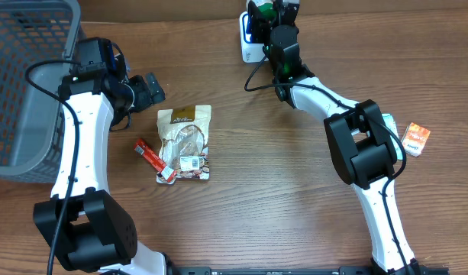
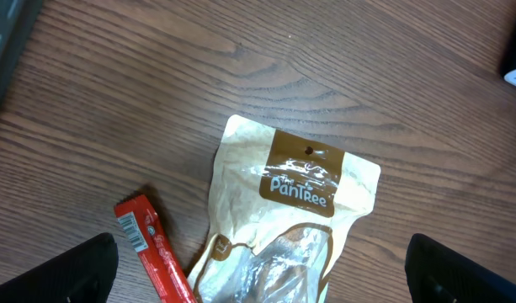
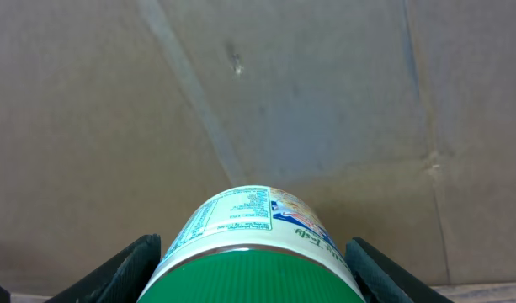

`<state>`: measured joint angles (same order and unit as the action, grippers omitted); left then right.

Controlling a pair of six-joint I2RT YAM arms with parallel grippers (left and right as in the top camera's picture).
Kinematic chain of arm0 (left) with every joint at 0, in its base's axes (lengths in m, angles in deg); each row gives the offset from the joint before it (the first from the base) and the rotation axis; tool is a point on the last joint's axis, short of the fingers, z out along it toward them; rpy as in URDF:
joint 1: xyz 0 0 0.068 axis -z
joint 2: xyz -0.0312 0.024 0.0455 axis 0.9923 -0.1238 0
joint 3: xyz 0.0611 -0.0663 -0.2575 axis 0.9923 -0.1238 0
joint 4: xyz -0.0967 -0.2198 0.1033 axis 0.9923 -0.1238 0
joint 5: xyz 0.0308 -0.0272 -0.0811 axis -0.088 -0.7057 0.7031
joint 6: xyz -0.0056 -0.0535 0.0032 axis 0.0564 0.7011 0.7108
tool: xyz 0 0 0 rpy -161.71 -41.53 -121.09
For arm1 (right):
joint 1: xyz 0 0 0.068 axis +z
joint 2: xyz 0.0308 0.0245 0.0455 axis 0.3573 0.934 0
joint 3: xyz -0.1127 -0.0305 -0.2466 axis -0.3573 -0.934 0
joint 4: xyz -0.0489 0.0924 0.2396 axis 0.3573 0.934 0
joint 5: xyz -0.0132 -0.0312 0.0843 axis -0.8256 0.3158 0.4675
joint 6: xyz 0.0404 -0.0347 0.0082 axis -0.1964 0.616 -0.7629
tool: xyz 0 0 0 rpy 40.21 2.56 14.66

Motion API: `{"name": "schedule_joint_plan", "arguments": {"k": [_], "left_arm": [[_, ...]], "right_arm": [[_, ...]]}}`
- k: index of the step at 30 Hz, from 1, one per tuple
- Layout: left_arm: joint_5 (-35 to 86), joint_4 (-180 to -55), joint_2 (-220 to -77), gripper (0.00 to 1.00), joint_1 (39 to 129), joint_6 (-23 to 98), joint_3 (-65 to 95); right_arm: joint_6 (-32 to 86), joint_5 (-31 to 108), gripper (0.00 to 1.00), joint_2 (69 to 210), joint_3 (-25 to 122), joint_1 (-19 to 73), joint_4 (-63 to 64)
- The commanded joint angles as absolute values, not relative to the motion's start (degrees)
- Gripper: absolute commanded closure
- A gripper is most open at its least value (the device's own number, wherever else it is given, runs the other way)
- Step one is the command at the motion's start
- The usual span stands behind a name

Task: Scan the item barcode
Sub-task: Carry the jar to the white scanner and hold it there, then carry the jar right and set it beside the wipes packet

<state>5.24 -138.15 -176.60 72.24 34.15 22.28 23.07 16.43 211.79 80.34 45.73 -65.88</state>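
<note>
The right fingers point(image 3: 127, 265) are clamped on a green-lidded canister point(image 3: 256, 220), one pad on each flank, and hold it at the far edge of the worktop point(image 1: 295, 198); there it hangs just over a white scanner point(image 1: 249, 40) with a blue glow on its face. In the wrist view the canister points at a cardboard wall point(image 3: 342, 101), with a panel of small print turned upward; a barcode is not legible there, so I cannot tell which side carries it.

The step in hand is presenting the code to the reader. Doing it well probably means rolling the wrist slowly so the label sweeps past the blue window; keeping the canister near the window without touching the stand; holding each angle briefly, since a curved label reads poorly on the move; keeping the clamp firm, as the smooth round wall could slip or twist between the pads.

The left fingers point(image 2: 64, 269) stand wide apart and hold nothing; they hover on the left above a tan snack pouch point(image 1: 185, 141) and a red bar point(image 1: 151, 157) that lie touching. A grey basket point(image 1: 20, 84) sits at the far left; a small orange box point(image 1: 415, 139) lies at the right, right beside a white and teal item partly hidden under the right arm.
</note>
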Motion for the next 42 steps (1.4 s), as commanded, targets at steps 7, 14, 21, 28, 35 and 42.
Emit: {"name": "schedule_joint_plan", "arguments": {"k": [7,14,21,28,35,42], "left_arm": [[5.1,-138.1,-176.2,0.0,72.1,34.9,23.1],[5.1,-138.1,-176.2,0.0,72.1,34.9,23.1],[5.1,-138.1,-176.2,0.0,72.1,34.9,23.1],[5.1,-138.1,-176.2,0.0,72.1,34.9,23.1],[5.1,-138.1,-176.2,0.0,72.1,34.9,23.1],[5.1,-138.1,-176.2,0.0,72.1,34.9,23.1]], "right_arm": [[29.6,15.8,0.96,212.2,82.7,46.8,-68.1],[33.2,14.9,0.96,212.4,82.7,47.5,-68.0],[33.3,14.5,0.96,211.5,82.8,47.5,-69.7],[33.2,14.5,0.96,202.7,82.8,48.2,-64.4],[30.6,15.0,0.96,189.0,82.8,48.5,-39.6],[30.2,15.0,0.96,178.4,82.8,47.0,-9.5]]}}
